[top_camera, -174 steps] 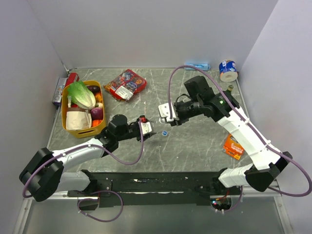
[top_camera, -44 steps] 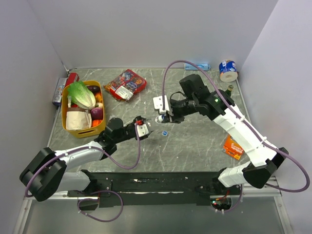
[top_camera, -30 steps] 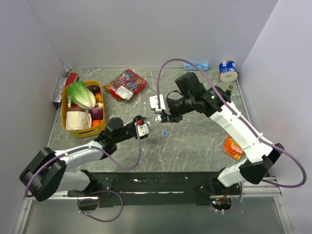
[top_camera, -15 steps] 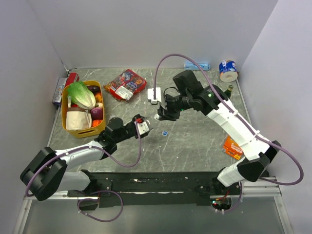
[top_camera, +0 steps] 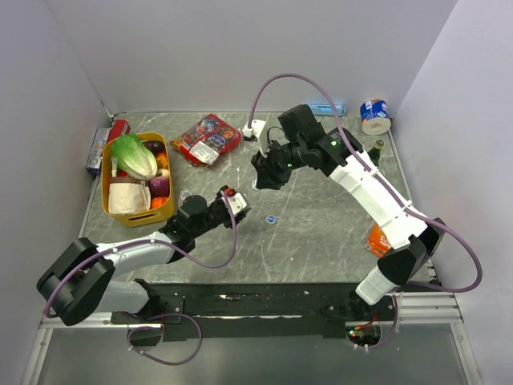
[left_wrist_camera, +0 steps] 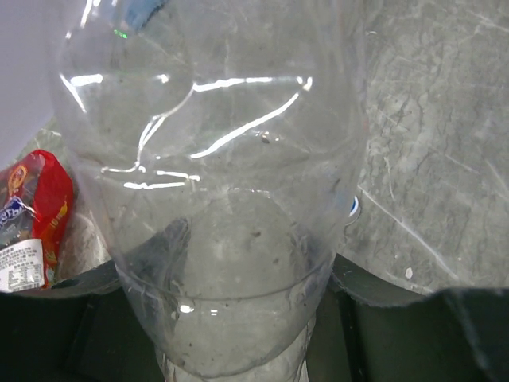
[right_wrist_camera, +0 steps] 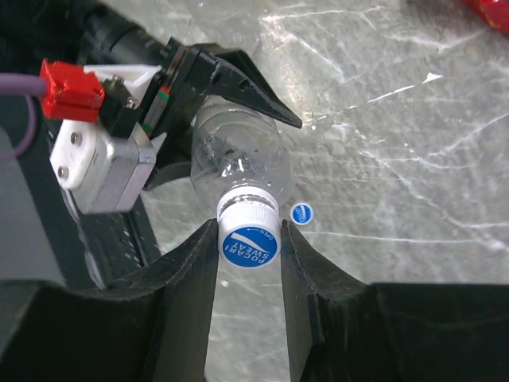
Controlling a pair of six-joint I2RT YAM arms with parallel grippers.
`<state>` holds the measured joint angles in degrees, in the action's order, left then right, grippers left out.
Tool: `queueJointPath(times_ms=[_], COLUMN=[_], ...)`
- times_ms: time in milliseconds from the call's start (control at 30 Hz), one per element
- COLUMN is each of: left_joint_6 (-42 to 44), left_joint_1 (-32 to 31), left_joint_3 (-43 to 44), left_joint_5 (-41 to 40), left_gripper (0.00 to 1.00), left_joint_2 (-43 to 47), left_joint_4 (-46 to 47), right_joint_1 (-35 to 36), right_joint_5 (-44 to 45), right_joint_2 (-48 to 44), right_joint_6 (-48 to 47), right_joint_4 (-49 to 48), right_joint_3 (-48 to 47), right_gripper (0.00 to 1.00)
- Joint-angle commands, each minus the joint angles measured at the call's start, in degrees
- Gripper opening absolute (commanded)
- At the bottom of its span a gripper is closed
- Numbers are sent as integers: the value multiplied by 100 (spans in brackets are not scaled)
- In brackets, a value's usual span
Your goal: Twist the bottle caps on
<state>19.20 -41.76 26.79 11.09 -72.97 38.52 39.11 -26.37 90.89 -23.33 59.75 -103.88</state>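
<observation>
We find the left gripper [top_camera: 237, 204] clamped on a clear, colourless bottle [right_wrist_camera: 238, 159] over the table [right_wrist_camera: 413, 119]. The right gripper [right_wrist_camera: 248, 243] pinches its blue, white-lettered cap [right_wrist_camera: 248, 248]. A second blue cap [right_wrist_camera: 301, 212] lies loose on the table.

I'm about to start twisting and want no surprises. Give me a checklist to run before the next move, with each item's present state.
1. Bottle clamped in the left gripper: ok, a finger shows on each side of its body.
2. Cap seated on the bottle's neck: ok.
3. Right gripper closed on the cap: ok, its fingers press both sides.
4. Cap square on the threads: cannot tell.
5. Spare cap out of the way: ok, it lies on the table, apart from the bottle.
</observation>
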Motion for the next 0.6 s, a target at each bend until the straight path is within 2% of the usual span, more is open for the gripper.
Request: queueJointPath(times_ms=[0, 133, 300, 567], left_joint_6=[-593, -602, -180, -557], left_joint_1=[-69, -96, -148, -157], left_joint_3=[345, 318, 319, 363], left_joint_5=[-116, -46, 16, -300], left_gripper=[1, 1, 1, 1], left_joint_2=[301, 310, 248, 169], left_joint_4=[1615, 1562, 1518, 1325], right_joint_1=[-96, -202, -237, -237], right_joint_5=[-140, -192, -237, -53], right_joint_2=[280, 403, 500, 508], right_joint_6=[926, 1313, 1515, 1841], right_joint_4=[230, 318, 485, 450], right_joint_3=[0, -159, -203, -229], right_gripper=[31, 32, 31, 35])
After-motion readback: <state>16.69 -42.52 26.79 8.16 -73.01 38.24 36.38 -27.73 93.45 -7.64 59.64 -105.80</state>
